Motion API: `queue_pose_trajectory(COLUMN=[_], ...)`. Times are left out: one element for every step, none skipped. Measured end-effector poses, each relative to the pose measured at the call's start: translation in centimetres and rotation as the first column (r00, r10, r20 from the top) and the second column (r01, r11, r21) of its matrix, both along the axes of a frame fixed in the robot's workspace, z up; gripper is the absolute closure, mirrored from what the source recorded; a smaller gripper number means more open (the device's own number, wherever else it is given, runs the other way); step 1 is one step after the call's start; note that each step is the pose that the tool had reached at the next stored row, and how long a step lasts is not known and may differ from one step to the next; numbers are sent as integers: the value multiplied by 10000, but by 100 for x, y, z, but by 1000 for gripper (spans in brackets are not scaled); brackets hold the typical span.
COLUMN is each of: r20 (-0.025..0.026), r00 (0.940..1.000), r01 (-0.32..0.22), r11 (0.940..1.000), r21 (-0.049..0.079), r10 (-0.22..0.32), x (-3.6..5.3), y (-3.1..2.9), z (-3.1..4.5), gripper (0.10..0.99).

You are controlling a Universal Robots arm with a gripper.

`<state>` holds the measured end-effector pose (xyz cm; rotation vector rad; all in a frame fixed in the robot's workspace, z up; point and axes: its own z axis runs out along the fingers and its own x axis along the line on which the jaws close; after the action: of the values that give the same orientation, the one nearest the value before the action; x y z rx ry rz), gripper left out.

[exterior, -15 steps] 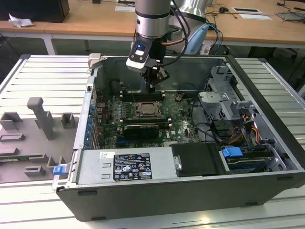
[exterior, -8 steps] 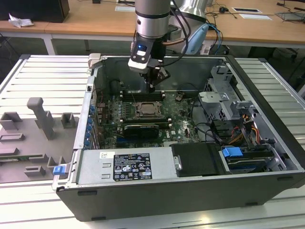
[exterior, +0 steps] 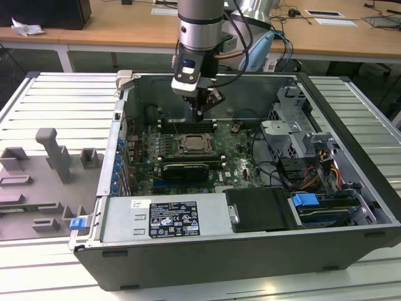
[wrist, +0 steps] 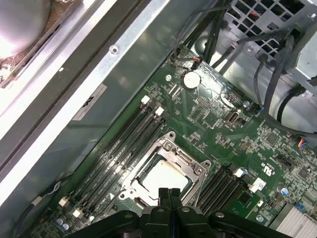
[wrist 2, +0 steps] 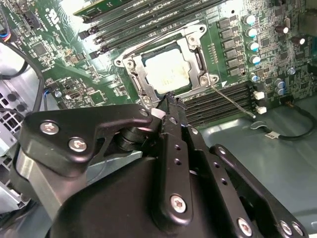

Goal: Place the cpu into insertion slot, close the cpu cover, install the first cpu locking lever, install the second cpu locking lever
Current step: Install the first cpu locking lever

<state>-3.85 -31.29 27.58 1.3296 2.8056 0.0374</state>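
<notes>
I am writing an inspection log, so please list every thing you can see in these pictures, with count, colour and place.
computer case: one, dark grey, open on the slatted table.
motherboard: one, green, on the case floor.
cpu: one, silver, seated in the insertion slot.
cpu cover: one, silver, lying around the cpu.
memory slots: several, black, on both sides of the insertion slot.
expansion card: one, black, beside the socket.
fixtures: several, grey, the exterior view's left.
gripper: one, black, shut, above the socket.
</notes>
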Motion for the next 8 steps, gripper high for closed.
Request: queue_pose_trajectory(r20=[0, 0, 0, 0, 0, 0, 0, 0], r00=[10000, 9999, 9998, 9997, 9995, 9993, 9990, 9988], r01=[-60, -114, -201, -257, -309, -381, -448, -494], r11=[10000, 9999, 9998, 9997, 9995, 9993, 9990, 9988], r21=[0, 0, 0, -1, -1, 0, 0, -1], r10=[60, 114, 201, 257, 309, 381, 448, 494], x=[0, 0, 0, 0, 0, 0, 0, 0], y=[0, 0, 0, 0, 0, 0, 0, 0], z=[0, 0, 0, 0, 0, 0, 0, 0], gripper=[980, 980, 980, 980, 980, 980, 980, 980])
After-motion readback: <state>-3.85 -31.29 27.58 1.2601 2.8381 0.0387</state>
